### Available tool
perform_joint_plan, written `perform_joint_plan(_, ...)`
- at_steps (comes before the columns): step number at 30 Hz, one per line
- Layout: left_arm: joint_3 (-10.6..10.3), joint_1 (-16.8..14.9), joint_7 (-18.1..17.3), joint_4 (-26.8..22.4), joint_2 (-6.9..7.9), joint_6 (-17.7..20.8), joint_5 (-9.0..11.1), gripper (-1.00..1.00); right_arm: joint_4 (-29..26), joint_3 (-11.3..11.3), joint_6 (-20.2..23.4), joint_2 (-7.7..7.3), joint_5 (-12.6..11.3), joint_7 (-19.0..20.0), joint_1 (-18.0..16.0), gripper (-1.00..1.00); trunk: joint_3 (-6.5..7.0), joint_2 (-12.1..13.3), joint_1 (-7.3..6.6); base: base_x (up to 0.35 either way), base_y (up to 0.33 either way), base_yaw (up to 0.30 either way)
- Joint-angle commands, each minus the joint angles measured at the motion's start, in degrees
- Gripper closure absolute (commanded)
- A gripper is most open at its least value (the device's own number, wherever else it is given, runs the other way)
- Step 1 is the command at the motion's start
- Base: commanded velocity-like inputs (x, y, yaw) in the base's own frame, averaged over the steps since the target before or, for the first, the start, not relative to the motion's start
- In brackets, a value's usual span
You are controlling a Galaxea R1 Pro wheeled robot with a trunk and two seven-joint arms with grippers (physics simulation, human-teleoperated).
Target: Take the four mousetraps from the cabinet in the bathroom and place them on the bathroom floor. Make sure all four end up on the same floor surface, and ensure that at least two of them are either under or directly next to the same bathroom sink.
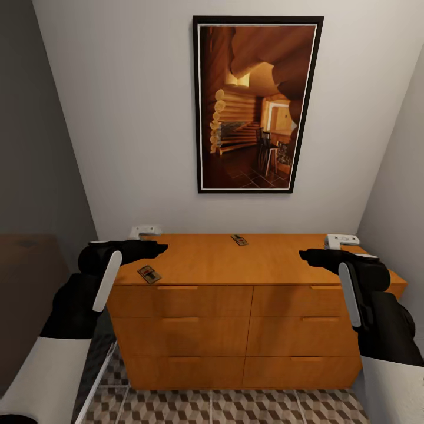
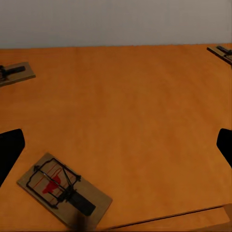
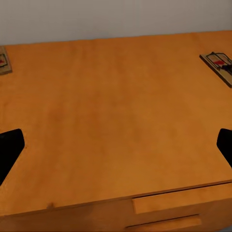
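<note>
The orange-brown cabinet [image 1: 235, 265] stands against the wall in front of me. Two mousetraps lie on its flat top in the head view: one [image 1: 149, 274] near the front left edge, one [image 1: 239, 239] near the back middle. My left gripper [image 1: 160, 248] hovers open over the left end of the top, my right gripper [image 1: 303, 254] open over the right end. In the left wrist view a mousetrap [image 2: 64, 190] lies close below the open gripper [image 2: 116, 150], with two more [image 2: 14, 72] [image 2: 222, 52] farther off. The right wrist view shows the open gripper [image 3: 116, 150] and two mousetraps [image 3: 220, 66] [image 3: 4, 60].
A framed picture [image 1: 256, 103] of a log interior hangs above the cabinet. Grey walls close in on both sides. Cube-patterned floor tiles [image 1: 235, 406] run in front of the drawers [image 1: 182, 333]. A dark brown surface [image 1: 23, 282] lies at the far left.
</note>
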Motion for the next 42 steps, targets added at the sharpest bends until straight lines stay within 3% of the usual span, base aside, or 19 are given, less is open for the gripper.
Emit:
perform_joint_plan(1,0.01,-0.05,-0.09,0.08,0.29,0.22,0.05,-1.0,-0.05,-0.04,0.25,0.07,0.02,0.17,-0.05,-1.0,-0.07,-0.04,0.0,0.0,0.0,0.0)
perform_joint_plan(15,0.2,-0.05,0.45,0.53,0.88,0.29,-0.68,-1.0,0.01,-0.03,0.25,0.32,0.38,-0.17,-0.07,-1.0,-0.07,-0.04,0.0,0.0,0.0,0.0)
perform_joint_plan(24,0.22,-0.05,7.18,1.27,-0.46,0.36,-1.55,-1.0,0.01,-0.03,0.25,0.22,0.73,-0.3,-0.07,-1.0,-0.07,-0.04,0.0,0.0,0.0,0.0)
perform_joint_plan(34,0.16,-0.05,18.8,1.72,-6.14,0.39,-1.75,-1.0,-0.04,-0.03,0.25,0.0,0.85,-0.35,-0.07,-1.0,-0.07,-0.04,0.0,0.0,0.0,0.0)
perform_joint_plan(35,0.16,-0.05,18.8,1.72,-6.14,0.39,-1.75,-1.0,-0.04,-0.03,0.25,0.0,0.85,-0.35,-0.07,-1.0,-0.07,-0.04,0.0,0.0,0.0,0.0)
perform_joint_plan(42,0.05,-0.05,26.3,2.07,-10.63,0.4,-1.8,-1.0,-0.05,-0.03,0.25,-0.12,0.92,-0.35,-0.07,-1.0,-0.07,-0.04,0.0,0.0,0.0,0.0)
